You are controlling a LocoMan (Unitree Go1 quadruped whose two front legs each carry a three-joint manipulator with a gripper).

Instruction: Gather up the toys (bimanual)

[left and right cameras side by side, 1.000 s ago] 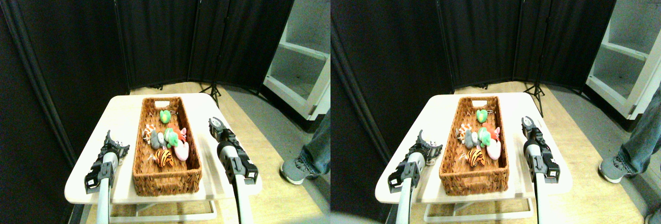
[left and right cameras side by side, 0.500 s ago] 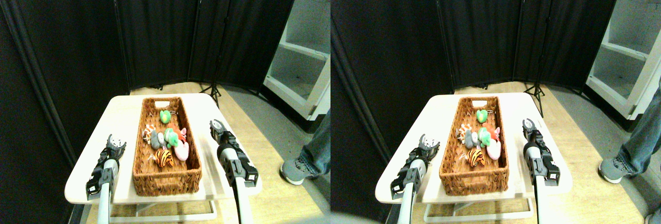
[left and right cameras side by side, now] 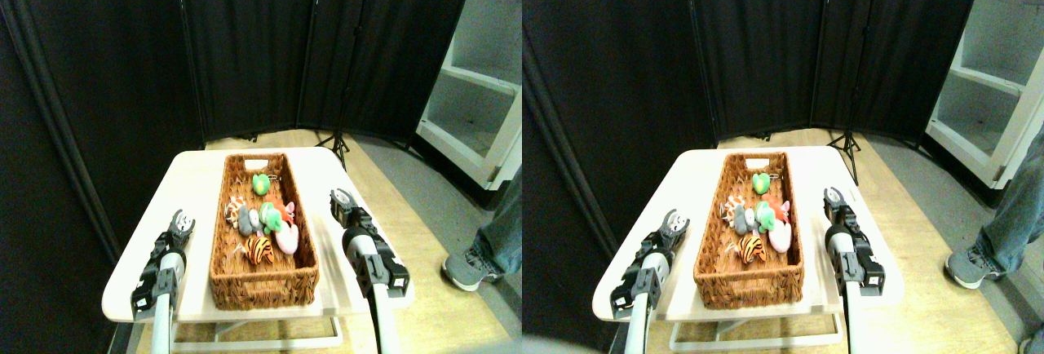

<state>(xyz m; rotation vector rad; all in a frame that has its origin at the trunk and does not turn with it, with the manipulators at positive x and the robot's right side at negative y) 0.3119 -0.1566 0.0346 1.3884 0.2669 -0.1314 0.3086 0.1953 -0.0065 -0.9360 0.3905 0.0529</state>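
**Both grippers beside the basket, toys inside**

Since one second ago, the left gripper has turned from a broad splayed pose to a narrow one and sits slightly lower; the right gripper has barely shifted. You cannot tell from this view whether either gripper's jaws are apart or together, as both are too small in the picture.

Check the long brown wicker basket lying lengthwise on the pale rounded table. Both grippers hover outside it, one on each long side, near the rim but not touching the toys.

Locate the toys, all inside the basket:
- The orange black-striped plush tiger lies nearest the robot.
- The pink plush toy lies just right of the tiger, against the right wall.
- The grey plush toy and a green plush toy lie in the middle, touching.
- The red plush toy is partly hidden behind that green one.
- The spotted white plush toy lies by the left wall.
- A second green plush toy lies farther back, apart from the cluster.

A person's shoe stands on the floor to the right of the table.
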